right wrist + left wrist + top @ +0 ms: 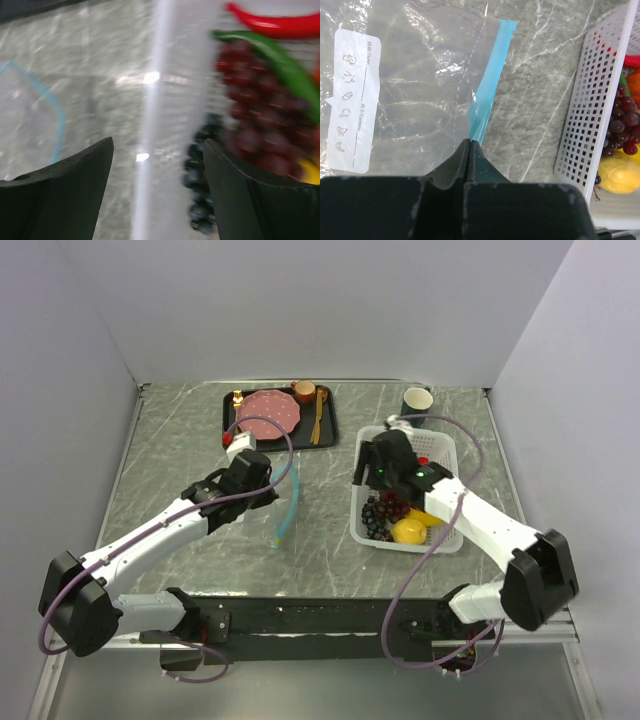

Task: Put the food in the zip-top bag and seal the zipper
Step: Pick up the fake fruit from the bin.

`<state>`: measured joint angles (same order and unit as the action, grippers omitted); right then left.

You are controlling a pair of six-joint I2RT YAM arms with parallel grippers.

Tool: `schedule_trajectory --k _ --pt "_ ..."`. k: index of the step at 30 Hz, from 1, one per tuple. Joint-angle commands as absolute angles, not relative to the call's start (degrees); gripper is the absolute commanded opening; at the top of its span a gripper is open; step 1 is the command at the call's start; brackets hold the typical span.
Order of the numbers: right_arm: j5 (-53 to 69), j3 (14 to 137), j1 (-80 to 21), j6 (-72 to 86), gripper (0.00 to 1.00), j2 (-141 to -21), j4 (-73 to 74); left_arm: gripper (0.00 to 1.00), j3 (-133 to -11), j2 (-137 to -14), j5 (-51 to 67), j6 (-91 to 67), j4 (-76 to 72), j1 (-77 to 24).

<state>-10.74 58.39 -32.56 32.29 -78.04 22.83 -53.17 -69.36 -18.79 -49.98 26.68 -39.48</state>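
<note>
Clear bag (262, 525) sits on the surface (180, 460) left of the basket (580, 100), blue zipper (490, 85) pinched tight in the left hand (470, 146), arm stretched forward; right hand (157, 165) spread wide, angled down over the basket's edge, grapes (250, 100) and lemon (408, 531) inside

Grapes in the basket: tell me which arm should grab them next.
Right. The right gripper is open and empty at the basket, beside the grapes. The left gripper is shut on the bag's zipper strip, busy holding it.
</note>
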Motion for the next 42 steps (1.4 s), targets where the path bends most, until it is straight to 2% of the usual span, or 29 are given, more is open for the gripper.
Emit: schedule_trajectory --k 1,7,16,24,30,31,33,34,36,37,42 --pt "-18.0 55.6 -27.3 34.3 0.78 -71.8 26.0 0.01 -54.6 -69.6 -17.1 -47.6 24.8 -39.4" --pt "-22.1 55.4 -24.8 34.0 0.80 -71.8 30.6 0.01 -53.3 -69.2 -16.1 -46.9 21.4 -39.4" --pt "-20.3 51.9 -23.6 34.5 0.91 -73.8 31.1 0.01 -53.5 -68.2 -17.1 -46.6 22.2 -39.4" --pt "-15.0 50.2 -22.9 32.4 0.92 -79.7 24.8 0.01 -53.3 -68.5 -16.4 -46.7 21.9 -39.4" --pt "-14.8 53.4 -22.9 31.5 0.92 -87.7 25.0 0.01 -54.1 -69.2 -16.7 -46.8 23.2 -39.4" --pt "-14.9 53.3 -23.0 31.5 0.86 -88.1 24.4 0.01 -54.1 -69.1 -16.8 -46.8 23.6 -39.4" --pt "-14.6 52.6 -22.9 31.6 0.81 -87.6 23.6 0.01 -54.2 -68.9 -17.2 -47.1 23.8 -39.3" --pt "-14.4 52.1 -22.9 31.6 0.71 -86.6 22.9 0.01 -54.2 -68.8 -17.2 -47.1 24.1 -39.4" --pt "-13.4 51.3 -23.0 31.2 0.62 -85.0 21.7 0.01 -54.1 -68.6 -17.2 -47.1 24.2 -39.4" --pt "-13.2 50.5 -22.9 31.1 0.54 -82.8 20.7 0.01 -54.1 -68.5 -17.2 -47.1 24.1 -39.4" --pt "-13.9 49.2 -22.9 28.7 0.49 -76.9 18.7 0.01 -54.1 -69.1 -17.1 -47.0 23.8 -39.4"
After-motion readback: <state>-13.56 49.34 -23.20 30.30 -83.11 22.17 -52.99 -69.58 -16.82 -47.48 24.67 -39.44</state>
